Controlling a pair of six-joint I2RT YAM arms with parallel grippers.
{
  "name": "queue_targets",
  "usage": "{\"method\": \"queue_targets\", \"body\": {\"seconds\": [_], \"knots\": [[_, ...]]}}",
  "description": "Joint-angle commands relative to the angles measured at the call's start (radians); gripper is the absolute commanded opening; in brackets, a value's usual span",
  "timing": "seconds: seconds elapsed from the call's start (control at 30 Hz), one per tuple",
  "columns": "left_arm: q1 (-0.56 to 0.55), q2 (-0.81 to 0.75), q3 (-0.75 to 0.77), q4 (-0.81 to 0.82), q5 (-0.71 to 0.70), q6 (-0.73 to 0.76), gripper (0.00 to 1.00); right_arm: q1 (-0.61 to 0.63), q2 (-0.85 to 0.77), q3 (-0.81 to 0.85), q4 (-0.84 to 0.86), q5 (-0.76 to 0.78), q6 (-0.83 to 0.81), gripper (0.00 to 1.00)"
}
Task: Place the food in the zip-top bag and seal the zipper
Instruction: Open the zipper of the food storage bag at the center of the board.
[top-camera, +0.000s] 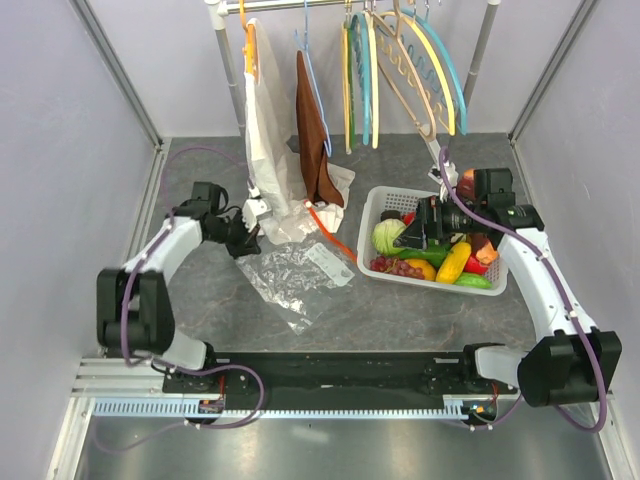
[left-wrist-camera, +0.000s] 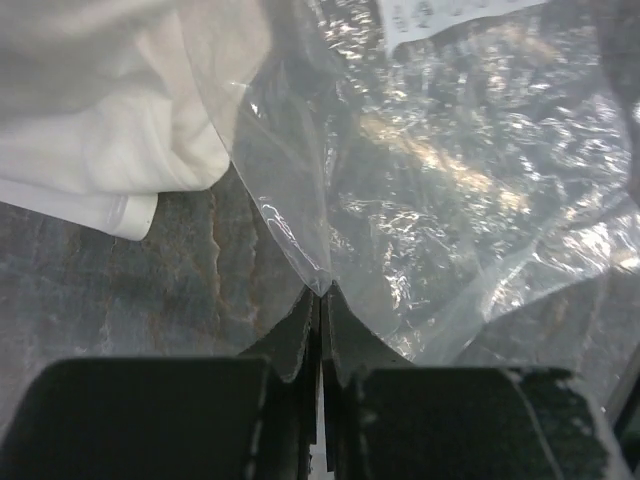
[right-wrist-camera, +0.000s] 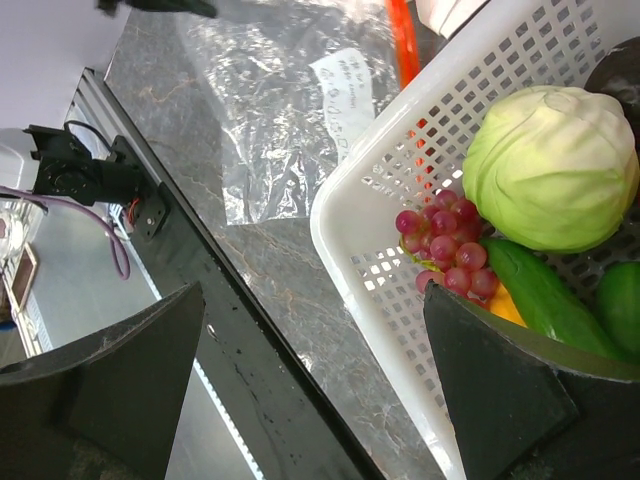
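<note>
The zip-top bag (top-camera: 295, 275) lies crumpled on the table, its clear edge pinched in the clenched left gripper (left-wrist-camera: 320, 300). The right gripper (right-wrist-camera: 315, 370) hangs spread wide above the white basket (right-wrist-camera: 370, 170) holding cabbage (right-wrist-camera: 555, 165), grapes (right-wrist-camera: 445, 245) and cucumber (right-wrist-camera: 545, 295), with other food hidden under the arm. The far end of the zipper (top-camera: 332, 235) disappears beneath the basket's edge.
</note>
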Motion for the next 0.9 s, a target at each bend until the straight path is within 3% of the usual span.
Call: {"method": "queue_targets", "body": {"seconds": [0.0, 0.23, 0.43, 0.63, 0.87], "knots": [[0.002, -0.228, -0.044, -0.191, 0.103, 0.18, 0.02, 0.0, -0.04, -0.009, 0.053, -0.006, 0.012, 0.98], [0.001, -0.584, -0.064, -0.435, 0.182, 0.599, 0.02, 0.0, -0.123, -0.068, 0.102, -0.015, -0.093, 0.98], [0.001, -0.684, 0.001, -0.572, 0.293, 0.785, 0.02, -0.002, -0.164, -0.106, 0.144, -0.091, -0.212, 0.98], [0.001, -0.687, 0.093, -0.543, 0.383, 0.658, 0.02, 0.037, -0.157, -0.117, 0.171, -0.173, -0.177, 0.98], [0.001, -0.664, 0.095, -0.394, 0.469, 0.526, 0.02, 0.185, -0.195, -0.132, 0.319, -0.15, -0.017, 0.95]]}}
